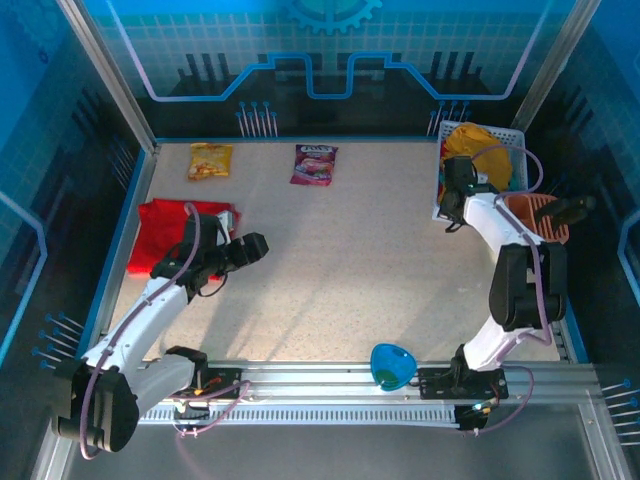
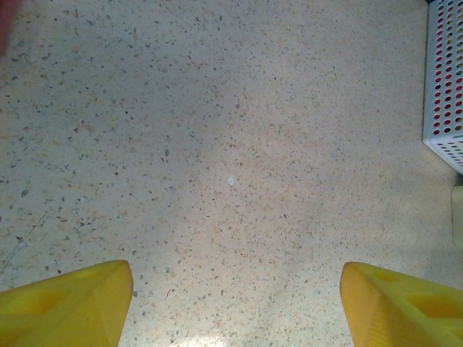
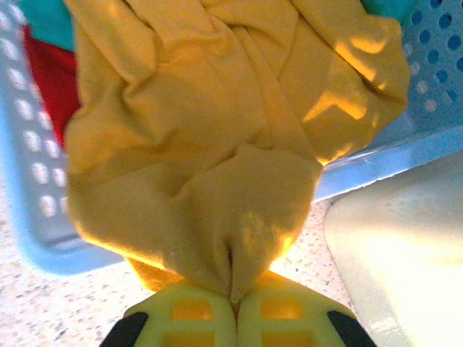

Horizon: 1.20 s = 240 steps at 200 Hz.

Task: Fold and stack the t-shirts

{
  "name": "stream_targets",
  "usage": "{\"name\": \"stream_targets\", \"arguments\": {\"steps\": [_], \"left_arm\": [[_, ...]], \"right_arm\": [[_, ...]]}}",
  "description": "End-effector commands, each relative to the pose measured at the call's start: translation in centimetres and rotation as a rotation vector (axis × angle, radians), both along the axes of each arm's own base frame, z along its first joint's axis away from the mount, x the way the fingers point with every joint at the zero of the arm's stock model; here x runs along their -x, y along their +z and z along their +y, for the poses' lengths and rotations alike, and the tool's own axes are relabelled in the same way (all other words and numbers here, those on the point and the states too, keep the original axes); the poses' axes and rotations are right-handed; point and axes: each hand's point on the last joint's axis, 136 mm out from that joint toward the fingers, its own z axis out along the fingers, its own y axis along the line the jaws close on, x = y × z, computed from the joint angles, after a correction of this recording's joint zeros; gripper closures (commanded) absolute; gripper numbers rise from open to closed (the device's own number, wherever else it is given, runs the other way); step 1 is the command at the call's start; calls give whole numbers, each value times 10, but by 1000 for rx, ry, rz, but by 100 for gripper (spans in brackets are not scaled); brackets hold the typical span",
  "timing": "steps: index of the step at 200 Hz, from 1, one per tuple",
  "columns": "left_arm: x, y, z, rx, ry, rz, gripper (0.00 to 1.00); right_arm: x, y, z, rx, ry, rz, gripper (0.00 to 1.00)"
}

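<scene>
A mustard-yellow t-shirt (image 1: 478, 143) is bunched in the blue perforated basket (image 1: 517, 140) at the back right. My right gripper (image 3: 235, 298) is shut on a fold of this yellow t-shirt (image 3: 217, 144), which hangs over the basket rim (image 3: 376, 163). Under it in the basket lies red cloth (image 3: 51, 79). A bright red t-shirt (image 1: 165, 230) lies folded at the table's left edge. Just to its right, my left gripper (image 1: 252, 246) hovers, and in the left wrist view it (image 2: 235, 289) stands open over bare speckled table with nothing between its fingers.
Two snack packets lie at the back, a yellow one (image 1: 210, 160) and a purple one (image 1: 314, 164). An orange basket (image 1: 540, 215) stands right of the right arm. A blue bowl (image 1: 392, 366) sits on the front rail. The blue basket's corner (image 2: 445, 79) edges the left wrist view.
</scene>
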Motion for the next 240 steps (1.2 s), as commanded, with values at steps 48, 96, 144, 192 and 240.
{"name": "stream_targets", "arguments": {"steps": [48,96,144,192,240], "left_arm": [[2,-1,-6,29,-14,9,24],[0,-1,-9,45,-14,2,24],[-4,-3,-12,62,-20,7,24],[-2,-3,-11,57,-19,8,24],[-4,2,-13,75,-18,-4,23]], "right_arm": [[-13,134,32,221,50,-443,100],[-4,199,42,182,98,-640,100],[-14,232,107,117,391,-794,100],[-20,272,155,148,546,-799,100],[8,337,269,194,952,-823,100]]}}
